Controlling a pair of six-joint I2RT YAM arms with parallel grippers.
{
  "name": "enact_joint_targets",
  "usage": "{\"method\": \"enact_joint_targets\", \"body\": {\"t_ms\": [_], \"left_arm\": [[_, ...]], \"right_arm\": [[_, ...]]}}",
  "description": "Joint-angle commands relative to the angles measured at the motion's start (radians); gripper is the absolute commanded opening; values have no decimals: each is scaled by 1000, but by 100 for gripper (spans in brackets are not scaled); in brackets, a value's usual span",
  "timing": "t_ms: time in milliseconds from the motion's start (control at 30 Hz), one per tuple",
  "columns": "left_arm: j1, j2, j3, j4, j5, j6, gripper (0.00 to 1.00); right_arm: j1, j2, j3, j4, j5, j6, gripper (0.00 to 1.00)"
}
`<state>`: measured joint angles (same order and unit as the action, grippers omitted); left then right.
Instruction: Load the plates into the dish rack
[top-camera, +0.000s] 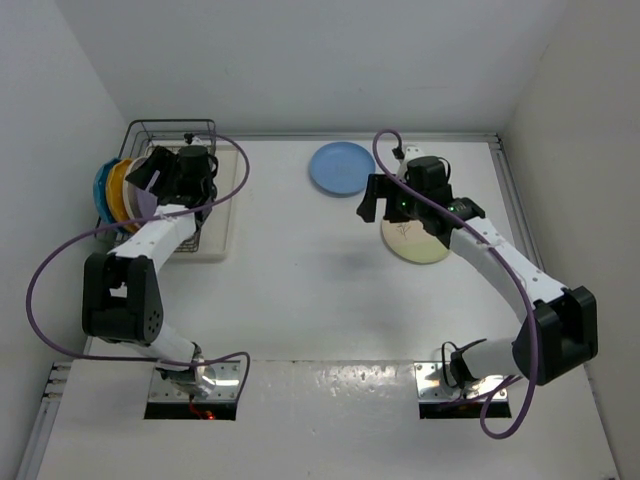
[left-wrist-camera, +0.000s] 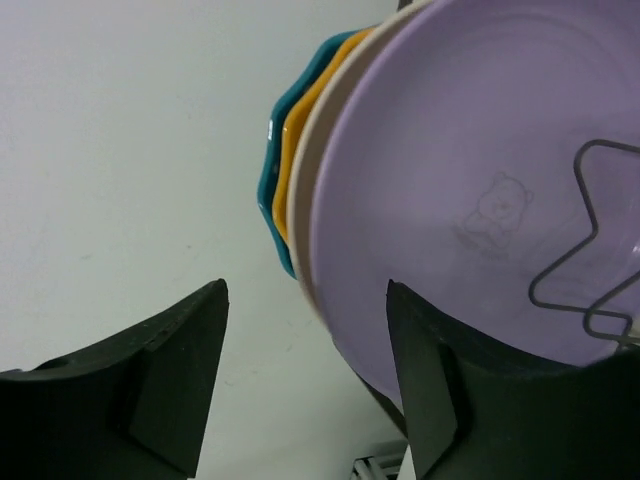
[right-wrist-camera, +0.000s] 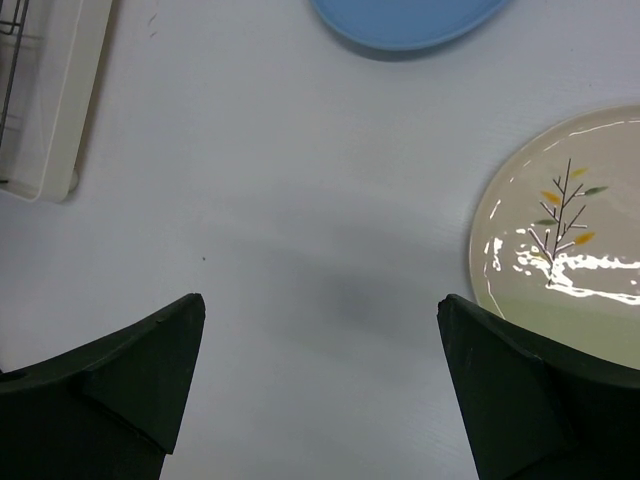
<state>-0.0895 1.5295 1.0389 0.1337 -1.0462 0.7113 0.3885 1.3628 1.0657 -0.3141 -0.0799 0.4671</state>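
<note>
The dark wire dish rack stands at the far left. Teal, orange, cream and lilac plates stand on edge in it. My left gripper is open at the lilac plate. In the left wrist view the lilac plate rests against a rack wire, and its lower rim lies between my open fingers, close to the right one. The blue plate and the cream sprig plate lie flat on the table. My right gripper is open and empty, hovering left of the sprig plate.
A flat cream tray lies under the rack, and its corner shows in the right wrist view. White walls close in the table on the left, back and right. The blue plate lies beyond my right gripper.
</note>
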Motion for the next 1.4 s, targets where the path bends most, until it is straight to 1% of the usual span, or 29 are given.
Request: {"method": "enact_joint_targets", "body": {"t_ms": [0,33,67,100,167,200,233,300,400,467,500,533,567,600,700,733,767,800,833,867,900,967,1000,1100,1133,1167,1233,1300,1367], "left_arm": [[16,6,101,-53,-20,-27,73],[16,6,159,-86,-5,-42,73],[16,15,188,-145,5,-73,77],[16,15,219,-173,14,-85,77],[7,15,314,-224,41,-110,80],[-15,15,340,-255,41,-119,81],[-25,15,384,-255,57,-119,82],[-61,15,426,-264,66,-119,85],[-114,15,512,-273,77,-139,85],[-150,15,576,-285,116,-159,85],[-191,41,607,-340,139,-176,85],[-213,61,663,-376,202,-211,85],[-234,81,687,-408,239,-231,85],[-275,131,707,-468,279,-248,86],[-343,225,799,-535,452,-340,87],[-354,297,826,-566,503,-410,87],[-354,335,880,-578,606,-453,87],[-368,377,907,-589,664,-498,87],[-368,420,932,-598,719,-592,87],[-377,505,979,-609,814,-643,87],[-377,550,1004,-609,854,-691,87],[-377,635,1055,-609,905,-797,87],[-377,711,1111,-609,931,-826,87],[-342,834,1216,-609,945,-946,87],[-319,857,1233,-609,945,-972,87],[-319,874,1233,-593,954,-1012,87],[-306,914,1242,-569,972,-1023,87],[-306,942,1233,-534,985,-994,87],[-306,992,1233,-534,985,-994,89]], "right_arm": [[0,22,49,-13,19,-8,100],[1,33,54,-25,22,-4,100],[-5,39,62,-35,23,1,100],[-10,50,66,-40,26,7,100],[-16,62,68,-40,29,15,100],[-25,65,68,-37,29,15,100],[-28,71,69,-36,29,16,100],[-48,78,69,-33,31,18,100],[-77,87,62,-25,26,16,100],[-99,88,50,-11,25,18,100],[-115,88,40,-3,25,21,100],[-122,87,33,10,26,28,100],[-129,82,21,16,32,34,100],[-157,78,16,27,34,41,100],[-192,62,-6,43,43,70,100],[-206,62,-16,46,49,74,100],[-217,52,-18,46,72,74,100],[-220,47,-18,40,77,73,100],[-227,44,-19,38,77,71,100],[-235,41,-18,33,78,65,100],[-237,38,-16,20,97,56,100],[-244,35,-7,-6,100,42,100],[-244,30,-6,-20,109,35,100],[-255,9,-6,-65,121,10,100],[-258,6,-4,-71,121,4,100],[-261,2,-12,-77,127,4,100],[-264,-7,-18,-88,126,-5,100],[-273,-4,-23,-95,120,-11,100],[-278,4,-21,-102,123,-12,100]]}}
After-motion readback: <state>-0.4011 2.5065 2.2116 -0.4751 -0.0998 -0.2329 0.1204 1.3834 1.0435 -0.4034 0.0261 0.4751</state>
